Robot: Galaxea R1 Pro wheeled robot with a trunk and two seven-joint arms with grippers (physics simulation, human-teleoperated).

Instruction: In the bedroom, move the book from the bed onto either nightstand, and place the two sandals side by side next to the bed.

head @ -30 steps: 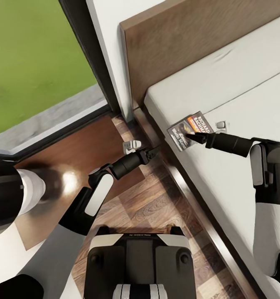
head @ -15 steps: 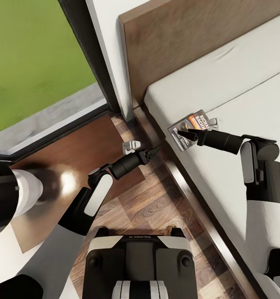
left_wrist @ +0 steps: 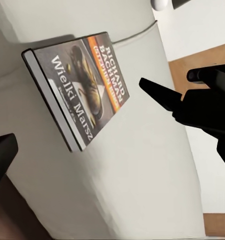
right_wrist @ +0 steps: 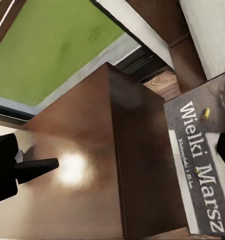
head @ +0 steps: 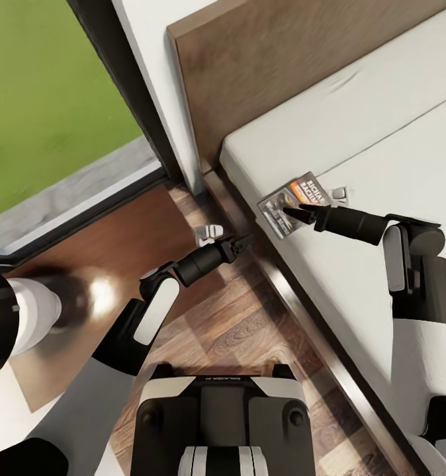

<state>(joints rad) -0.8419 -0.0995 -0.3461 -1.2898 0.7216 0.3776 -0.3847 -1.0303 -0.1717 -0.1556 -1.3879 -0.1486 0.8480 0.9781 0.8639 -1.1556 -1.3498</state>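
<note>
Right gripper (head: pixel 296 213): its dark fingertips are held above the cover of the book (head: pixel 293 203), at the half nearer the robot. Whether the fingers are spread or pinched cannot be told — they merge into one dark point in the head view.

Left gripper (head: pixel 244 242): held low beside the bed frame, over the wood floor, empty. One dark fingertip (left_wrist: pixel 160 92) is seen ahead of the wrist camera and another at the picture's edge, so the fingers are judged to be spread apart.

Book: lying flat on the light-grey mattress of the bed (head: pixel 382 152), close to the edge nearest the robot and not far from the headboard (head: pixel 263 73). The title is readable in both wrist views.

Book relative to the grippers: under the right fingertips, with a clear gap between; from the left gripper it is set apart, up over the bed's side rail.

Nightstand (head: pixel 117 258): its flat dark-brown top is seen just beside the bed, below the window (head: pixel 44 92) — a short carry from the book.

Progress: early, as judged. The book is not yet lifted off the bed; the placing on the nightstand and both sandals are left.
</note>
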